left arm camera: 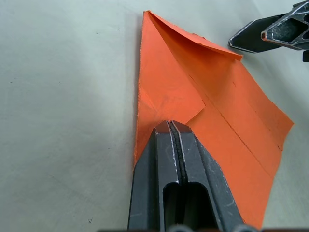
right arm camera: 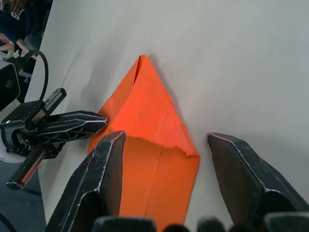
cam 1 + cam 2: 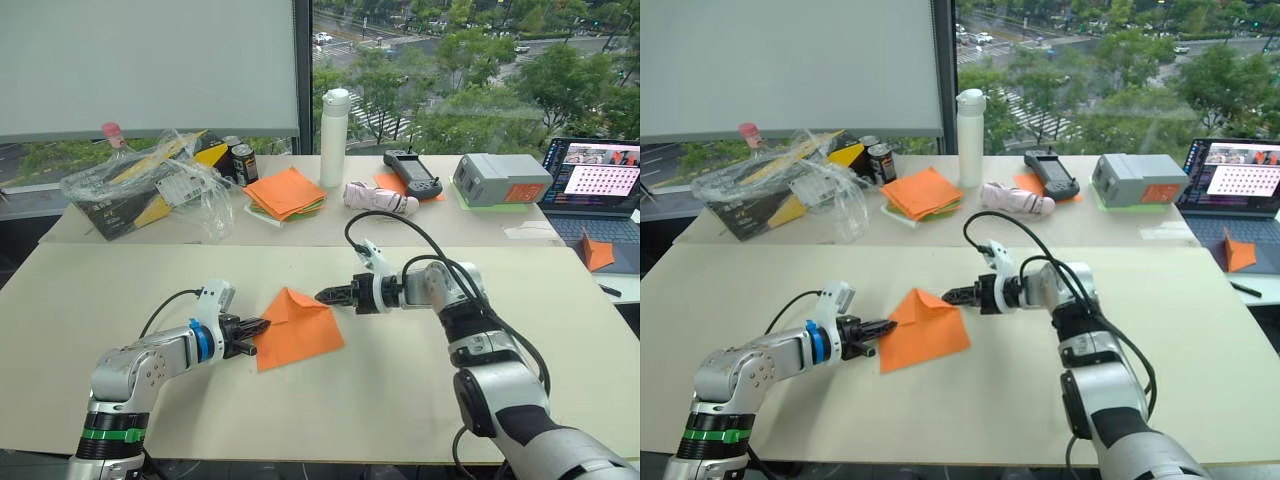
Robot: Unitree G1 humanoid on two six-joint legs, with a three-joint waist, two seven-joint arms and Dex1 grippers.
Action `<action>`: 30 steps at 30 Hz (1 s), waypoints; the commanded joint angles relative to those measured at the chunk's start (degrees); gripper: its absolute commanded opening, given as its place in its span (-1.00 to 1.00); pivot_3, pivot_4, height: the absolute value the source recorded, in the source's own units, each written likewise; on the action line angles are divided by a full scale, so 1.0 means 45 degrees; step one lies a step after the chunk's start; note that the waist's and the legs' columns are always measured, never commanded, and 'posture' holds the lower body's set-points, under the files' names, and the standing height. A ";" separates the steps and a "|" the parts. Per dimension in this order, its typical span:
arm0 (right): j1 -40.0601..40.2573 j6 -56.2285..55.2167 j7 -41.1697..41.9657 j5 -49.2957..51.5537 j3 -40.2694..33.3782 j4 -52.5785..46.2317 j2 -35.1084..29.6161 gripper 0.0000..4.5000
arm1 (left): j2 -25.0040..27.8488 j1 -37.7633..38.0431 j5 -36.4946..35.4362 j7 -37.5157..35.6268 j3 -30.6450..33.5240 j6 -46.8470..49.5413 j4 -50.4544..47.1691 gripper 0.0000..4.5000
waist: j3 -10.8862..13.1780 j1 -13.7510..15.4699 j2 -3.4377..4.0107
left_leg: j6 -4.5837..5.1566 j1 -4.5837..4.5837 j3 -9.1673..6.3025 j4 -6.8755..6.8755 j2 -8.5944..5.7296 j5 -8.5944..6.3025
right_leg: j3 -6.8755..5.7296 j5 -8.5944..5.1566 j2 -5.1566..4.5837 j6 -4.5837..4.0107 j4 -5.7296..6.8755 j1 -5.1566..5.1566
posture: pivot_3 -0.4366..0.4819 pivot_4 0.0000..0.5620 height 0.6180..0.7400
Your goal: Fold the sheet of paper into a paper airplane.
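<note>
Left gripper [image 3: 262, 325]: head views, fingers pressed together, tips touching the near-left edge of the sheet of paper [image 3: 298, 328].
Sheet of paper: lies on the cream table [image 3: 400, 400], partly folded, top corners turned in to a peak pointing away from the robot; lower right corner flat and free.
Right gripper [image 3: 322, 295]: just off the paper's far-right edge, level with the peak; no contact visible.
Open room: bare table all round the paper, widest toward the near edge and far left.
Back table: stack of orange and green sheets [image 3: 287, 192], white bottle [image 3: 333, 137], plastic bag [image 3: 150, 180], handheld controller [image 3: 413, 173], grey box [image 3: 500, 179], laptop [image 3: 597, 185], all well apart from the work area.
Left wrist view: fingers [image 1: 164, 159] clenched flat against each other, tips resting over the paper's folded flap near its left edge; whether any paper is pinched between them, cannot tell. Right gripper's tip sits past the far corner.
Right wrist view: fingers [image 2: 104, 174] spread wide, straddling the paper's blunt end; peak points away, left gripper's tips meet the paper's side edge.
</note>
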 commanded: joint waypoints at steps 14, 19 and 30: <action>0.0486 0.1231 -0.0453 0.0657 -0.0204 -0.1029 0.0429 0.33 | 0.0014 0.0288 0.0144 0.0208 -0.0282 0.0417 0.0362 -1.00 | 0.0000 0.0001 0.0000 | 0.0001 0.0001 -0.0002 0.0000 0.0000 -0.0001 | 0.0000 0.0000 0.0001 0.0000 0.0002 -0.0001 | -0.05 -0.47 1.00; 0.0222 0.1071 -0.0688 0.0605 -0.0527 -0.0554 0.0600 0.33 | 0.0011 0.0383 0.0128 0.0237 -0.0237 0.0416 0.0283 -1.00 | 0.0000 -0.0006 0.0000 | 0.0001 0.0004 -0.0001 0.0000 0.0000 -0.0001 | 0.0000 0.0000 0.0001 0.0000 0.0004 0.0000 | -0.05 -0.47 1.00; -0.0171 0.0935 -0.0968 0.0712 -0.1150 -0.0090 0.0757 0.33 | -0.0030 0.0434 0.0114 0.0276 -0.0204 0.0426 0.0226 -1.00 | 0.0000 -0.0007 0.0000 | 0.0001 0.0003 0.0000 0.0000 0.0000 -0.0001 | 0.0000 0.0000 0.0000 0.0000 0.0005 -0.0001 | -0.05 -0.47 1.00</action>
